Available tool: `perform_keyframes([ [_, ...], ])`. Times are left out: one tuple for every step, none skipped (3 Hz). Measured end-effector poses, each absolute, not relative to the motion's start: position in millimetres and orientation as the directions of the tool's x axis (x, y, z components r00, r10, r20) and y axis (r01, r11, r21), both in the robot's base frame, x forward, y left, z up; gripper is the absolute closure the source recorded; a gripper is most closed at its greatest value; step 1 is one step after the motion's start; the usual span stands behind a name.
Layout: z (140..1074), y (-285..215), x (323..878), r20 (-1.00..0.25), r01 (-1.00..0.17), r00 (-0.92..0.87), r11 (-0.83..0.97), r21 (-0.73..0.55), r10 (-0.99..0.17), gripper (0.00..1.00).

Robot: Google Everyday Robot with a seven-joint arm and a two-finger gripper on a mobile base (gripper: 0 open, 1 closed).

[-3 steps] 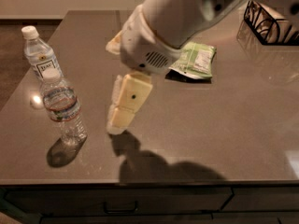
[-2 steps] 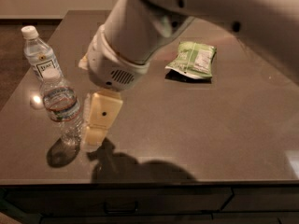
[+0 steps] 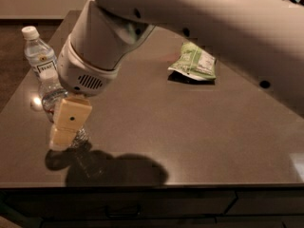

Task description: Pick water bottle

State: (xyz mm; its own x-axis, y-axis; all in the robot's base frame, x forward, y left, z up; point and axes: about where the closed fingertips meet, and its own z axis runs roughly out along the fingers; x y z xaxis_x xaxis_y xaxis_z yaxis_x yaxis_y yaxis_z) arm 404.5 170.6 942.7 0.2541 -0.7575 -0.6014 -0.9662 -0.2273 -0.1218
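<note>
The water bottle (image 3: 49, 97) is largely hidden behind the gripper (image 3: 61, 135), which is angled steeply down before it; closure cannot be told.

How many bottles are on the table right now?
2. The tea-labelled bottle stands at the far left; the water bottle stands just in front of it, largely covered by the gripper, low at front-left. The arm could hide more.

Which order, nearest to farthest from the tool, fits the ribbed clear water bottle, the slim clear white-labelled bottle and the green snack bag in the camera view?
1. Ribbed clear water bottle, at the tool, front left.
2. Slim clear white-labelled bottle, back left.
3. Green snack bag, back right.
</note>
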Motion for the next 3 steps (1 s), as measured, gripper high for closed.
perform_keyframes([
  [946,179,415,-0.627,-0.975,0.215,-0.198,-0.098,-0.749,0.39],
  [954,178,427,-0.659,-0.985,0.165,-0.160,-0.068,-0.734,0.63],
  [973,161,441,-0.678,-0.992,0.114,-0.121,-0.037,-0.726,0.87],
])
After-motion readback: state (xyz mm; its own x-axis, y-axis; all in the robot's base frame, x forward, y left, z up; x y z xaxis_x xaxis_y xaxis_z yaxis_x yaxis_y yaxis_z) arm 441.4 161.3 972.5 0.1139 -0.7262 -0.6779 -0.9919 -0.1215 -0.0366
